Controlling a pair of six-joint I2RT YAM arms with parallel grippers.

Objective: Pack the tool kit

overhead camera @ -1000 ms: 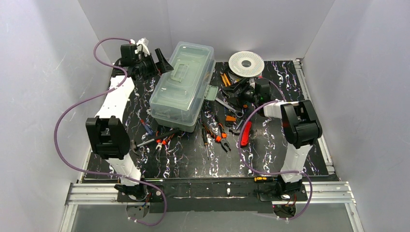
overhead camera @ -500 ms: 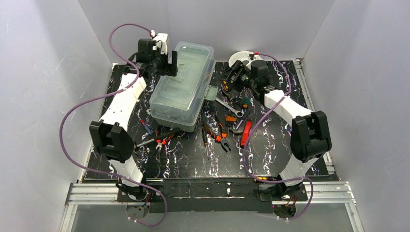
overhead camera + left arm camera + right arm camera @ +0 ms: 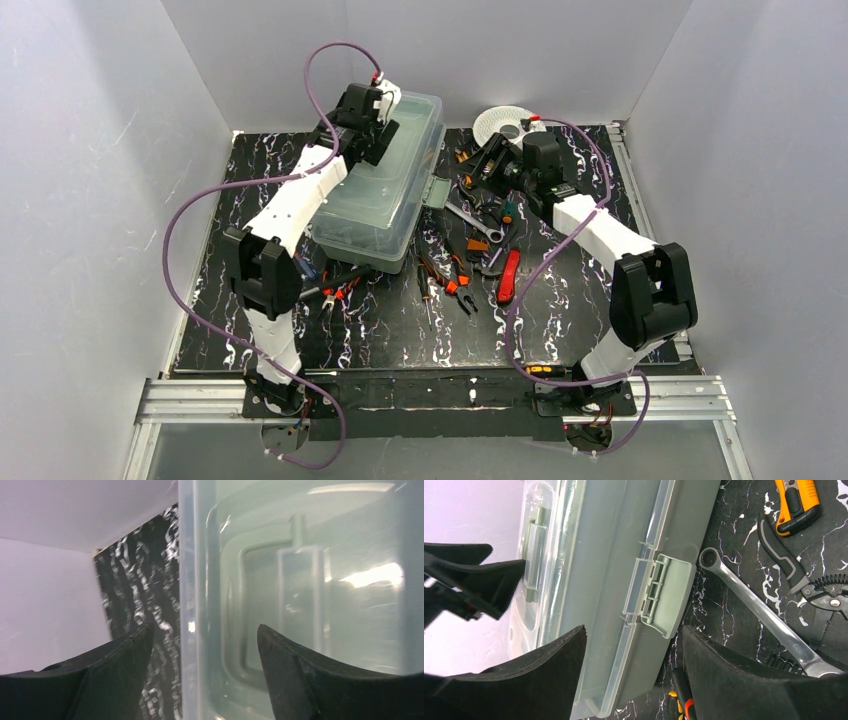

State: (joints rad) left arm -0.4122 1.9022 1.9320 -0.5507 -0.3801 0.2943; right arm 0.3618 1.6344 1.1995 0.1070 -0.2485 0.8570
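The toolbox (image 3: 380, 195) lies shut at the back centre, with a translucent lid (image 3: 310, 580) and a sage-green handle. My left gripper (image 3: 377, 133) hangs over its far left rim. It is open, and its fingers (image 3: 125, 665) straddle the lid's edge (image 3: 187, 605) with a gap on both sides. My right gripper (image 3: 635, 628) is open at the box's right side, facing the green latch (image 3: 664, 597), which hangs down. Loose tools lie on the mat: a wrench (image 3: 764, 615), an orange utility knife (image 3: 796, 500), a red knife (image 3: 509, 276) and orange-handled pliers (image 3: 455, 275).
A white perforated spool (image 3: 500, 122) stands at the back, behind my right gripper. More small tools (image 3: 330, 290) lie by the box's front left corner, and a screwdriver (image 3: 427, 300) lies mid-mat. Grey walls close in the back and both sides.
My left arm turned its gripper above the toolbox's far rim, and its jaws narrowed a little. My right gripper moved up and slightly back to face the latch.
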